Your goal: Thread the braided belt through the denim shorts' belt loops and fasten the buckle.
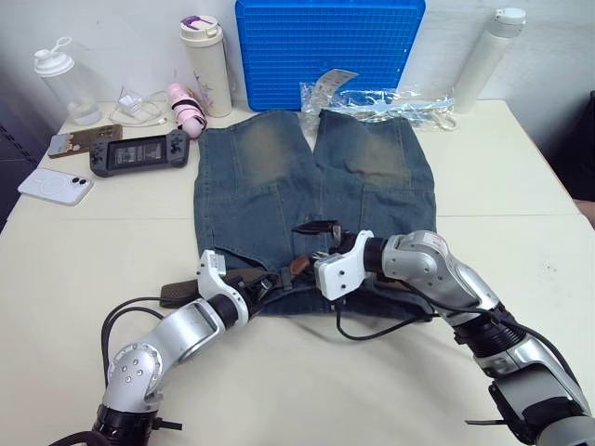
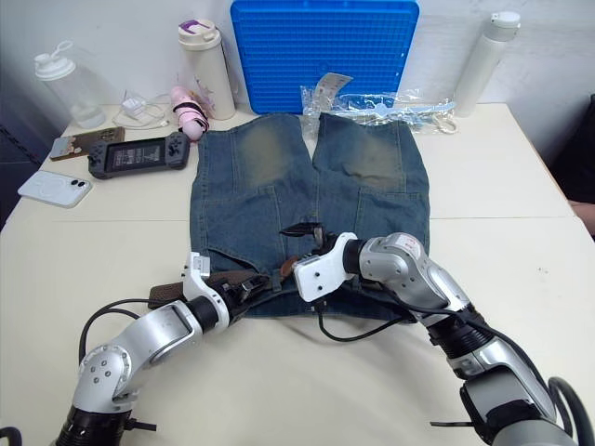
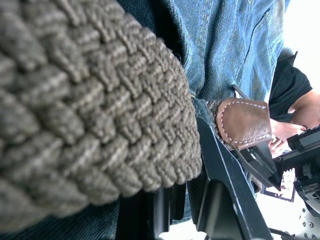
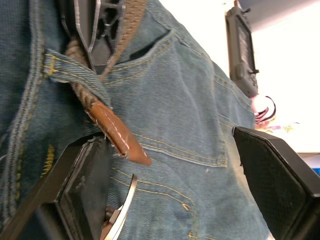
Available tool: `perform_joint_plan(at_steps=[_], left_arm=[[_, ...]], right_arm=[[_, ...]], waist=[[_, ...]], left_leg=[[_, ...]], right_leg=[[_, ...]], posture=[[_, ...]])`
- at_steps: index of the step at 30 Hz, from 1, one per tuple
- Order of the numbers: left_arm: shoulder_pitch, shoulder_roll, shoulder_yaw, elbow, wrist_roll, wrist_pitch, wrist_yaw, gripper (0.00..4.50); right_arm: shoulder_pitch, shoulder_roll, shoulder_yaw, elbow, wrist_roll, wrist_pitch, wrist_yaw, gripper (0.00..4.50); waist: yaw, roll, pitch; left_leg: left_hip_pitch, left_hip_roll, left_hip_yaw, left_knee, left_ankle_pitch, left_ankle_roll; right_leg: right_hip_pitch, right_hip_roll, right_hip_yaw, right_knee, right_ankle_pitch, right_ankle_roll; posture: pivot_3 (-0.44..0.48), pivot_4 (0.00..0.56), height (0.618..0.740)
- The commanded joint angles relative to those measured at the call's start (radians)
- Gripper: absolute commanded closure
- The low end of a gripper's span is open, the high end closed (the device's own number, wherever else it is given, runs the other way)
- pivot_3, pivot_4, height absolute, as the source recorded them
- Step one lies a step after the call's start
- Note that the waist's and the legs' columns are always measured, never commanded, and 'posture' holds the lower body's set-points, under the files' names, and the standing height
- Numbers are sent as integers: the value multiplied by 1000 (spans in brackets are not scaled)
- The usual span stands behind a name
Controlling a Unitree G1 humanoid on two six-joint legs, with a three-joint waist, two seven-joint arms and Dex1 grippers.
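Left gripper (image 1: 263,286) pinches the belt (image 1: 244,276) at the waistband of the shorts (image 1: 279,186). Right gripper (image 4: 170,175) hangs wide open just past the belt's leather tip (image 4: 117,135), which pokes out of a belt loop (image 4: 75,75). The woven belt looks soft, floppy and grippy; its stiffer leather tip seems the best hold. A buckle (image 4: 125,210) edge glints beside the tip.

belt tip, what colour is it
Tan-brown leather tip with pale stitching along its edge, on the woven belt; clearest in the right wrist view.
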Motion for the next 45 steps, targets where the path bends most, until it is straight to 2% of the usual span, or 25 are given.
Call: perform_joint_plan(at_steps=[1, 2, 5, 8, 9, 12, 17, 19, 22, 25, 26, 27, 33, 35, 36, 38, 42, 45], left_arm=[[7, -7, -4, -11, 6, 4, -6, 4500], [8, -7, -4, -11, 5, 4, -6, 4500], [6, -9, -4, -11, 5, 3, -5, 4500], [2, -11, -3, -9, 5, 1, -4, 4500], [2, -12, -3, -9, 6, 1, -4, 4500], [5, -15, -3, -13, 9, -1, -5, 4500], [6, -17, 19, -22, 6, -14, -8, 4500], [9, -1, 47, -51, -34, -16, -26, 3625], [26, 80, 89, -103, -91, 22, -57, 2452], [105, 121, 118, -160, -96, 64, -151, 1046], [134, 145, 136, -173, -96, 81, -192, 409], [156, 166, 154, -181, -96, 92, -225, 181], [236, 264, 191, -207, -96, 144, -418, 80], [280, 344, 218, -195, -96, 212, -554, 80], [309, 410, 257, -167, -96, 273, -635, 80], [346, 476, 335, -119, -96, 335, -794, 80], [358, 541, 428, -76, -65, 406, -1036, 80], [364, 563, 531, -49, 34, 449, -1280, 80]], right_arm=[[-5, -18, 4, -33, 18, -53, 24, 462], [-5, -20, 4, -32, 19, -62, 29, 462], [-11, -24, 9, -24, 22, -88, 49, 1305], [-14, -24, 11, -16, 32, -102, 71, 2768], [-13, -23, 10, -14, 35, -104, 77, 3058], [-10, -21, 6, -10, 36, -107, 87, 4482], [-21, -20, 0, 0, 43, -108, 99, 4482], [-30, -26, -8, 5, 51, -110, 105, 4500], [-49, -45, -26, 16, 71, -117, 117, 4500], [-60, -78, -55, 10, 109, -111, 132, 4500], [-64, -95, -67, 8, 128, -111, 140, 4500], [-68, -112, -79, 10, 148, -112, 149, 4500], [-99, -186, -139, 33, 287, -126, 218, 4500], [-110, -219, -155, 51, 346, -151, 266, 4500], [-117, -247, -167, 71, 365, -168, 293, 4500], [-126, -289, -188, 105, 394, -187, 331, 4500], [-133, -349, -224, 151, 456, -142, 398, 4500], [-143, -396, -262, 197, 488, -121, 441, 4500]], waist=[[0, 0, 0], [0, 0, 0], [0, 0, 0], [0, 0, 0], [0, 0, 0], [0, 0, 0], [0, 0, 0], [-1, 0, 0], [-5, 0, 0], [-9, 0, 0], [-11, 1, 0], [-12, 1, 0], [-7, 2, 1], [-9, 3, 2], [-10, 3, 2], [-11, 5, 3], [-11, 8, 5], [-13, 9, 5]], left_leg=[[0, 0, 0, 0, 0, 0], [0, 0, 0, 0, 0, 0], [0, 0, 0, 0, 0, 0], [0, 0, 0, 0, 0, 0], [0, 0, 0, 0, 0, 0], [0, 0, 0, 0, 0, 0], [0, 0, 0, 0, 0, 0], [0, 0, 0, 0, 0, 0], [0, 1, 0, 0, 0, 0], [0, 2, 0, -1, 0, 0], [0, 2, 0, -1, 0, 0], [0, 2, 0, -2, -1, 0], [-1, 2, -1, -1, -1, -1], [-1, 2, -2, -1, -1, -1], [-1, 3, -2, -2, -2, -2], [-1, 3, -1, -2, -2, -2], [-2, 3, -1, -3, -2, -2], [-2, 3, -1, -3, -2, -2]], right_leg=[[0, 0, 0, 0, 0, 0], [0, 0, 0, 0, 0, 0], [0, 0, 0, -1, 0, 0], [0, 0, 0, -1, 0, 0], [0, 0, 0, -2, 0, 0], [0, 0, 0, -3, 0, 0], [0, 0, 0, -3, 0, 0], [0, 0, 0, -3, 0, 0], [0, 0, 0, -4, 0, 0], [0, 0, 0, -5, 0, -1], [0, -1, 0, -6, 0, -1], [0, -1, 0, -7, 0, -1], [1, -1, -2, -7, -1, -2], [1, -1, -2, -8, -1, -2], [0, -1, -2, -8, -2, -3], [0, -1, -3, -7, -2, -4], [-1, -1, -5, -6, -3, -6], [-1, -1, -5, -6, -3, -6]], posture=[[0, 150, 693], [0, 150, 693], [0, 150, 693], [0, 150, 693], [0, 150, 693], [0, 150, 693], [0, 150, 693], [0, 150, 693], [0, 150, 693], [0, 150, 693], [0, 150, 693], [0, 150, 693], [0, 150, 693], [0, 150, 693], [0, 150, 693], [0, 150, 693], [0, 150, 693], [0, 150, 693]])
